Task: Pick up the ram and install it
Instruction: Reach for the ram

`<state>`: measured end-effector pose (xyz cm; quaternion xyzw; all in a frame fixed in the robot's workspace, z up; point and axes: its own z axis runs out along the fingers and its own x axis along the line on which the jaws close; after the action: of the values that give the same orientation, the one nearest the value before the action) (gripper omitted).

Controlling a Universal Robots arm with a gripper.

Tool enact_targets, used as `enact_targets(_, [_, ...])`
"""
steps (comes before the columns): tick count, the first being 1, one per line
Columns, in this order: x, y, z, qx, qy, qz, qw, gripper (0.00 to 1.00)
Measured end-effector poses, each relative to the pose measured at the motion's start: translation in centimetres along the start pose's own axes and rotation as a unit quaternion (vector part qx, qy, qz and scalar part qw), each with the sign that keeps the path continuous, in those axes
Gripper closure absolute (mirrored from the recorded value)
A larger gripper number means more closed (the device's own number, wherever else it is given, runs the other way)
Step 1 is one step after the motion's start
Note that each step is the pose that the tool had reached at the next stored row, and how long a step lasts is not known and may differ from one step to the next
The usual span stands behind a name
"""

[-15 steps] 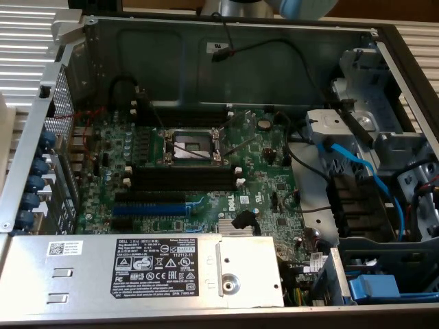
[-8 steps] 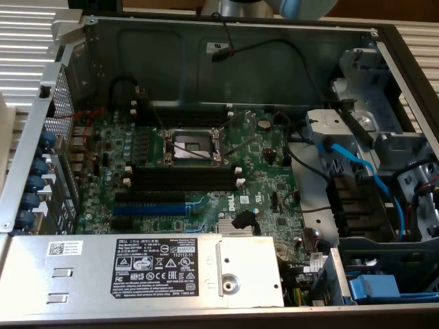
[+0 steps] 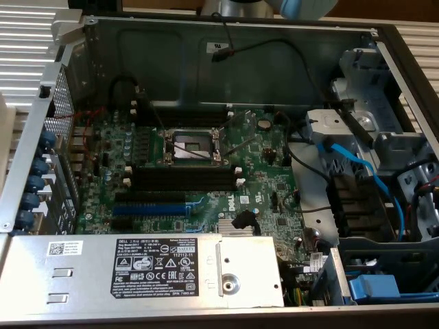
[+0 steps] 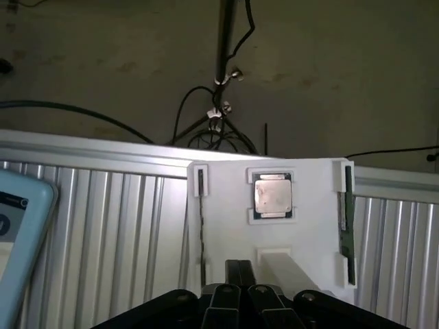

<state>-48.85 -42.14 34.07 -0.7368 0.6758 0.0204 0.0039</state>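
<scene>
On the white plastic holder (image 4: 302,205) in front of my wrist camera lies the ram (image 4: 346,226), a long, thin dark-green circuit-board stick. It stands on edge in the clips along one side of the holder. A second thin dark stick (image 4: 201,226) sits the same way along the opposite side, and a square silver processor chip (image 4: 273,195) rests in a frame between them. The holder lies on a ribbed grey metal surface (image 4: 123,233).

My black pincer (image 4: 240,269) looks clenched on nothing. Its tips are together over the near middle of the holder, between the two sticks and touching neither.

I judge the task barely begun. The ram is not picked up, and the whole of the installing is left.

The wrist view gives me the holder, the ram and my own pincer. The exterior view gives me where the ram must end up: the open grey metal computer case (image 3: 226,41) with its green motherboard (image 3: 267,185). There the long black slots with white end clips (image 3: 185,179) appear to have no stick in them. At that view's top edge a light-blue part of my arm (image 3: 305,8) shows, beyond the case wall.
</scene>
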Motion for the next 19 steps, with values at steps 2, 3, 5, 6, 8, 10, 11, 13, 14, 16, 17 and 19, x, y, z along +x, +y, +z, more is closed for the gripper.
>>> enact_targets(2, [0.1,0.01,0.26,0.0009,0.0001,-0.002,1.0,0.89])
enact_targets(3, [0.1,0.01,0.38,0.0013,0.0002,-0.004,1.0,0.89])
enact_targets(5, [0.1,-0.04,0.65,0.0017,0.0003,-0.008,1.0,0.89])
enact_targets(6, [0.2,-0.1,0.76,0.0016,0.0005,-0.01,0.9999,0.89])
enact_targets(8, [0.2,-0.27,1.02,0.0015,0.0005,-0.015,0.9999,0.89])
enact_targets(10, [0.3,-0.47,1.31,0.0014,0.0006,-0.02,0.9998,0.89])
enact_targets(11, [0.4,-0.53,1.47,0.0013,0.0006,-0.022,0.9998,0.89])
enact_targets(13, [0.5,-0.56,1.79,0.0012,0.0007,-0.026,0.9997,0.89])
enact_targets(14, [0.5,-0.56,1.96,0.0011,0.0007,-0.028,0.9996,0.89])
enact_targets(16, [0.5,-0.59,2.31,0.001,0.0008,-0.031,0.9995,0.89])
enact_targets(17, [0.6,-0.68,2.49,0.0009,0.0009,-0.033,0.9995,0.89])
enact_targets(19, [0.6,-0.96,2.85,0.0008,0.0009,-0.035,0.9994,0.89])
